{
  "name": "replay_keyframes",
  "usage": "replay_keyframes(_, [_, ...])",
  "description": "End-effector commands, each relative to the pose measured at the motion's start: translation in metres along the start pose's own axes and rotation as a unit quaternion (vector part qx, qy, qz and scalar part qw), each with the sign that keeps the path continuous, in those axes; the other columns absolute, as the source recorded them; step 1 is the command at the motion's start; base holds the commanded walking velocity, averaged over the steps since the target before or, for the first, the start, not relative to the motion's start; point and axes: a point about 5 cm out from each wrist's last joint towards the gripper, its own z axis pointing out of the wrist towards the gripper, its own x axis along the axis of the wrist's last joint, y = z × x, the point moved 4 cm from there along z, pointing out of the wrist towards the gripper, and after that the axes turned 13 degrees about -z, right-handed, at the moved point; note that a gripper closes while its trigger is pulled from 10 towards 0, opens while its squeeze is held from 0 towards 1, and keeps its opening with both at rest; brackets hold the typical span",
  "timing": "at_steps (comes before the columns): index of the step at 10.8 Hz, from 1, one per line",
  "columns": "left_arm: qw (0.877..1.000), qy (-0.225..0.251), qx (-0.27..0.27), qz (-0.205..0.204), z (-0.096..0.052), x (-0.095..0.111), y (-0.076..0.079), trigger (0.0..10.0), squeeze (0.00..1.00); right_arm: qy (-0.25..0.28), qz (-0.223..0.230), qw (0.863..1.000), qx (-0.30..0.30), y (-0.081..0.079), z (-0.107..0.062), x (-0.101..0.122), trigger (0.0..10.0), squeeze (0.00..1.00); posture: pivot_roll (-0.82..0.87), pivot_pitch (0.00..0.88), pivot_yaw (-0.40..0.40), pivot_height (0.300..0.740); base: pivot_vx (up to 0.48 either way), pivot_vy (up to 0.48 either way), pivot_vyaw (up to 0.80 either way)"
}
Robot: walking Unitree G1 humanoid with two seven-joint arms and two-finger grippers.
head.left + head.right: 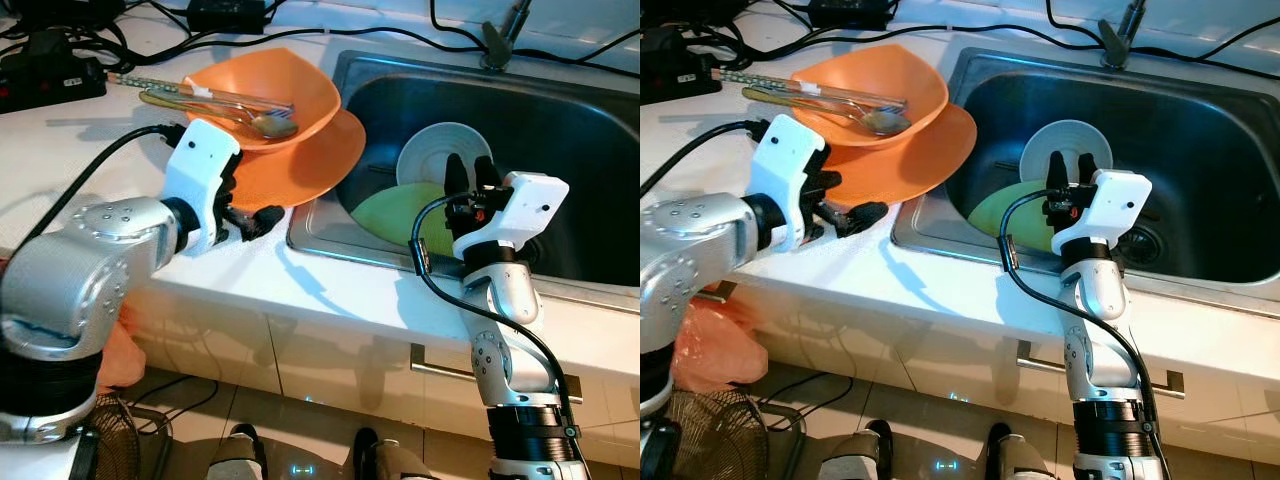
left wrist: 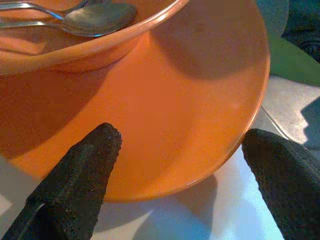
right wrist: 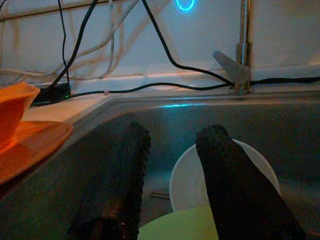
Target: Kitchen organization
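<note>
An orange bowl (image 1: 265,95) holding a spoon (image 1: 272,124) and other cutlery sits on a wide orange plate (image 1: 310,165) on the white counter, just left of the sink (image 1: 580,120). My left gripper (image 1: 250,205) is open at the plate's near rim, its fingers (image 2: 85,170) spread on either side of the rim close to the counter. In the sink a white dish (image 1: 435,150) leans upright behind a green plate (image 1: 395,210). My right gripper (image 1: 470,170) hovers open above the sink's front, pointing at the white dish (image 3: 260,165), with nothing between its fingers.
A faucet (image 1: 497,40) stands behind the sink. Black cables and a power strip (image 1: 50,70) crowd the counter's back left. An orange bag (image 1: 710,350) and a fan (image 1: 720,430) sit on the floor to the left. The plate overhangs the sink's edge.
</note>
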Motion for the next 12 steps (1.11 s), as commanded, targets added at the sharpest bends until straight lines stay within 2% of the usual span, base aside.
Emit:
replay_keyframes(1, [1.000, -0.003, 0.005, 0.002, 0.004, -0.002, -0.001, 10.0, 0.00, -0.049, -0.003, 0.999, -0.009, 0.006, -0.010, -0.025, 10.0, 0.00, 0.17, 0.238, 0.011, 0.740, 0.000, 0.000, 0.00])
replay_keyframes(4, [1.000, 0.006, 0.030, -0.007, 0.014, -0.001, -0.015, 10.0, 0.00, -0.049, -0.004, 0.999, -0.009, 0.007, -0.010, -0.025, 10.0, 0.00, 0.16, 0.235, 0.010, 0.740, 0.000, 0.000, 0.00])
replay_keyframes(6, [1.000, 0.023, 0.006, -0.001, 0.008, 0.012, -0.010, 10.0, 0.00, -0.047, -0.005, 0.999, -0.011, 0.009, -0.010, -0.023, 10.0, 0.00, 0.16, 0.233, 0.008, 0.740, 0.000, 0.000, 0.00])
replay_keyframes(10, [0.996, 0.062, -0.060, 0.005, -0.012, 0.039, 0.012, 10.0, 0.00, -0.046, -0.007, 0.999, -0.007, 0.009, -0.008, -0.022, 10.0, 0.00, 0.17, 0.225, 0.001, 0.740, 0.000, 0.000, 0.00])
replay_keyframes(12, [0.998, 0.063, -0.022, 0.017, -0.010, 0.040, 0.001, 10.0, 0.00, -0.046, -0.006, 0.999, -0.005, 0.007, -0.008, -0.023, 10.0, 0.00, 0.17, 0.222, -0.002, 0.740, 0.000, 0.000, 0.00])
